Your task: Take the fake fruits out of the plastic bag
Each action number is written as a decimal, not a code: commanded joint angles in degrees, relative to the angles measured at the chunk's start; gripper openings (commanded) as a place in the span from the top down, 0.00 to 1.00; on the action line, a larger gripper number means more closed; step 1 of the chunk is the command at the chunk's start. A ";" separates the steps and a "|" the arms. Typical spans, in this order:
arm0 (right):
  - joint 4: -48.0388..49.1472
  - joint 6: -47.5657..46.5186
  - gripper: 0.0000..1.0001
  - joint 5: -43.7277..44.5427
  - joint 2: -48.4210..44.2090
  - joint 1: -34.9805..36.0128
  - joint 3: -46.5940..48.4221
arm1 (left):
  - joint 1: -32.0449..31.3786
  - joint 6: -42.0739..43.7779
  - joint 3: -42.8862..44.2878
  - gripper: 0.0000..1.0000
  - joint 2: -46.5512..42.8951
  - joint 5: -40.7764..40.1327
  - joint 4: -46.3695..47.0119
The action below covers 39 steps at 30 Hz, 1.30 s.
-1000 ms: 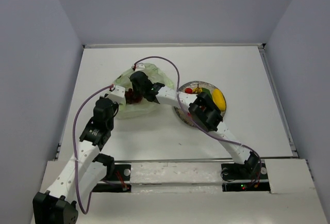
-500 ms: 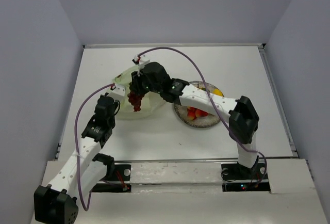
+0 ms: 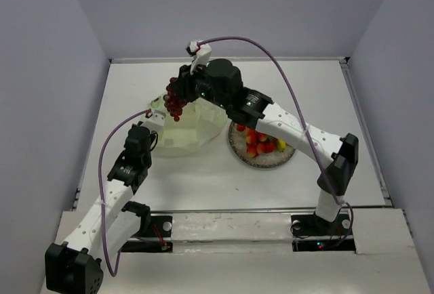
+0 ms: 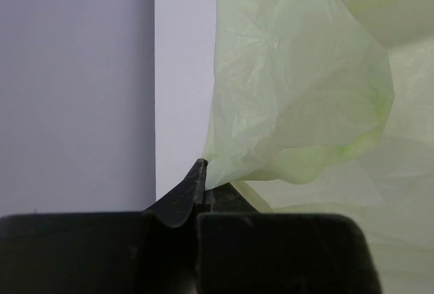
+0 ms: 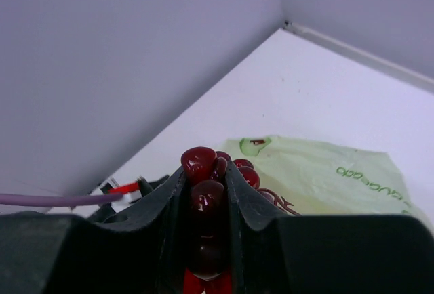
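The dark red grape bunch (image 3: pixel 175 101) hangs in the air above the far left edge of the plastic bag (image 3: pixel 192 130), with my right gripper (image 3: pixel 183 91) shut on it. In the right wrist view the grapes (image 5: pixel 204 164) fill the gap between the fingers of the right gripper (image 5: pixel 207 172), with the pale green bag (image 5: pixel 325 179) below. My left gripper (image 3: pixel 156 114) is shut on the bag's left edge; its wrist view shows the tips of the left gripper (image 4: pixel 202 172) pinching the thin film of the bag (image 4: pixel 298 104). Red strawberry-like pieces (image 3: pixel 257 143) and a yellow fruit (image 3: pixel 281 144) lie on the plate.
The grey speckled plate (image 3: pixel 264 163) sits right of the bag, under my right forearm. Grey walls close in the white table on the left, back and right. A purple cable arcs over the right arm.
The right gripper has lifted the grape bunch up out of the bag and carried it toward the far left. The right arm has risen and folded back. The left gripper keeps its pinch.
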 commanded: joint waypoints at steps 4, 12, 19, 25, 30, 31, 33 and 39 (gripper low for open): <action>0.50 -1.16 0.99 11.58 -13.85 -1.63 4.29 | 0.16 0.30 2.50 0.99 0.04 -0.28 1.78; -3.10 3.48 0.99 34.77 -30.45 -4.87 -15.91 | 0.08 0.30 2.24 0.99 0.13 0.24 1.78; -5.48 11.21 0.99 42.55 -40.84 -6.10 -34.89 | 0.08 0.57 2.86 0.99 0.31 1.20 1.70; -5.65 15.35 0.99 34.55 -37.27 -9.97 -38.25 | -0.01 0.39 2.77 0.99 -0.49 2.97 1.61; -5.66 17.20 0.99 31.73 -34.36 -11.20 -38.16 | -0.10 0.39 2.51 0.99 -1.19 2.88 1.61; -5.66 17.72 0.99 31.64 -34.09 -11.21 -38.60 | -0.10 0.22 2.24 0.99 -1.28 2.97 1.61; -5.57 18.69 0.99 31.64 -33.56 -13.22 -39.74 | -0.10 -0.05 1.89 0.99 -1.54 2.88 1.61; -3.99 23.53 0.99 22.68 -30.84 -20.78 -44.84 | -0.19 -0.40 1.36 0.99 -1.63 3.58 1.61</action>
